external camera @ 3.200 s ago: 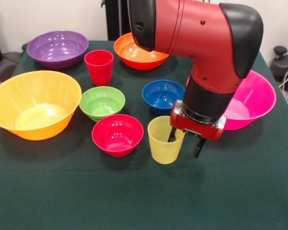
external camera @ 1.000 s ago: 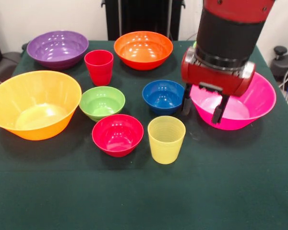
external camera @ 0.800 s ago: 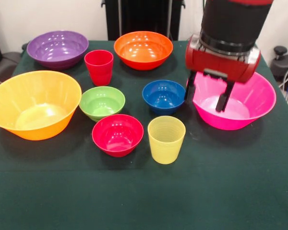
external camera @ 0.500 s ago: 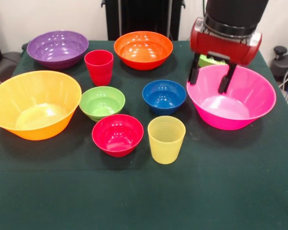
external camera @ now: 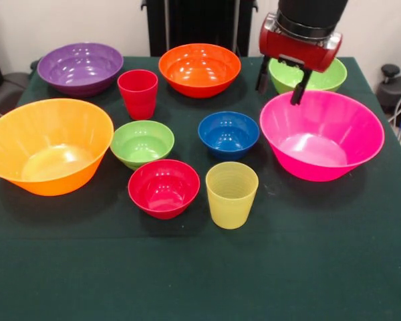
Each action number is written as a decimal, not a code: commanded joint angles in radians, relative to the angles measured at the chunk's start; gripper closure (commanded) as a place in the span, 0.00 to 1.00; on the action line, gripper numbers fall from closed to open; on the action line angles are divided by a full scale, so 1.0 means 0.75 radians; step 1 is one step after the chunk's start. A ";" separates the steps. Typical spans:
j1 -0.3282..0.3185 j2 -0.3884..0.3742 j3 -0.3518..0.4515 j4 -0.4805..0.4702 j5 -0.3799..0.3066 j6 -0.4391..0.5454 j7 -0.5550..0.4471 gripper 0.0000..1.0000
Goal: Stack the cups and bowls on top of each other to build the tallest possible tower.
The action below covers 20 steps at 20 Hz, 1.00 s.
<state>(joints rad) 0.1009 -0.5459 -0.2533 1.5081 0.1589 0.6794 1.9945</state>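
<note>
I've got the gripper (external camera: 279,85) spread wide and empty high over the table; ribbed translucent yellow plastic cup (external camera: 231,194) stands upright, a clumsy descent could tip it.

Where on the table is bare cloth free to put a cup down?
The wide cloth strip in front of the yellow cup and small red bowl is free. Around the small blue bowl and small green bowl it is crowded.
</note>
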 commanded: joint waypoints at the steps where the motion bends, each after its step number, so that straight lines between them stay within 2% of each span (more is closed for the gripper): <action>1: 0.045 0.010 0.050 0.379 -0.069 -0.260 0.241 0.00; 7: 0.032 0.000 0.061 0.508 -0.077 -0.417 0.190 0.00; 14: -0.073 0.048 0.116 0.486 -0.057 -0.561 0.137 0.00; 16: -0.116 0.062 0.131 0.450 -0.050 -0.564 0.114 0.00; 20: -0.165 0.034 0.145 0.377 -0.043 -0.454 0.061 0.00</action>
<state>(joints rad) 0.0278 -0.5483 -0.2517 1.8318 0.1575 0.3297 1.9945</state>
